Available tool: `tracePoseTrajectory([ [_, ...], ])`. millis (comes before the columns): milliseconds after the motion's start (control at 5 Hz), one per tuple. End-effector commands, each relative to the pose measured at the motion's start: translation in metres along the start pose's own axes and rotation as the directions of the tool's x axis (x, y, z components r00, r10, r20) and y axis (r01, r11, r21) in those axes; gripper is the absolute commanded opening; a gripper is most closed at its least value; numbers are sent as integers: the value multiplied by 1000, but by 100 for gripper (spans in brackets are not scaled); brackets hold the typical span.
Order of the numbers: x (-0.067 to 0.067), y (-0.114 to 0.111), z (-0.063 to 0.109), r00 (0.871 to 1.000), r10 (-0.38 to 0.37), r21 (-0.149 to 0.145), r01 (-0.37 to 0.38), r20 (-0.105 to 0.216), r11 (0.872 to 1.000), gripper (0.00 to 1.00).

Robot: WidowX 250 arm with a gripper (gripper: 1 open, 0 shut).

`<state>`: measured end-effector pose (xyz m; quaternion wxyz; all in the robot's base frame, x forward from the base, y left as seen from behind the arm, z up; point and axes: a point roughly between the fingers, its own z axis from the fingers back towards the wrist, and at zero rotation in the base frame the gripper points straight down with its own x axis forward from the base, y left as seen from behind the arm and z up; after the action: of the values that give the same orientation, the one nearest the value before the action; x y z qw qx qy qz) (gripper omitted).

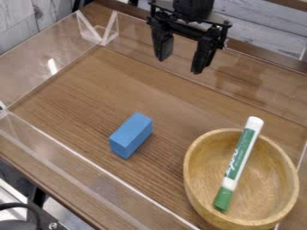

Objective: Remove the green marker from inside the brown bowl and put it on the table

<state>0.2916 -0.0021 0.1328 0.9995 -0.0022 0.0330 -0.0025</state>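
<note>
The brown bowl [210, 154] sits at the table's near right corner. Inside it lies the green marker [238, 164], a white barrel with green lettering, its green cap toward the near rim and its other end resting on the far rim. My gripper [181, 51] hangs at the back of the table [108, 81], well behind and left of the bowl. It points down with its two black fingers spread open and nothing between them.
A blue rectangular block [131, 135] lies left of the bowl, near the table's middle. Low clear acrylic walls [48, 63] border the tabletop on all sides.
</note>
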Motion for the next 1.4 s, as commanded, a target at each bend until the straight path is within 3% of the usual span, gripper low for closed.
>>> tracePoseTrajectory([
  [0, -7, -9, -5, 1000, 5, -1, -5, -13, 1000, 100],
  [400, -39, -62, -7, 1000, 15, -9, -15, 1, 1000, 100],
  [600, -46, -75, -10, 1000, 11, -10, -11, -3, 1000, 100],
  [1200, -76, -117, -17, 999, -4, -19, 5, 47, 1000, 100],
])
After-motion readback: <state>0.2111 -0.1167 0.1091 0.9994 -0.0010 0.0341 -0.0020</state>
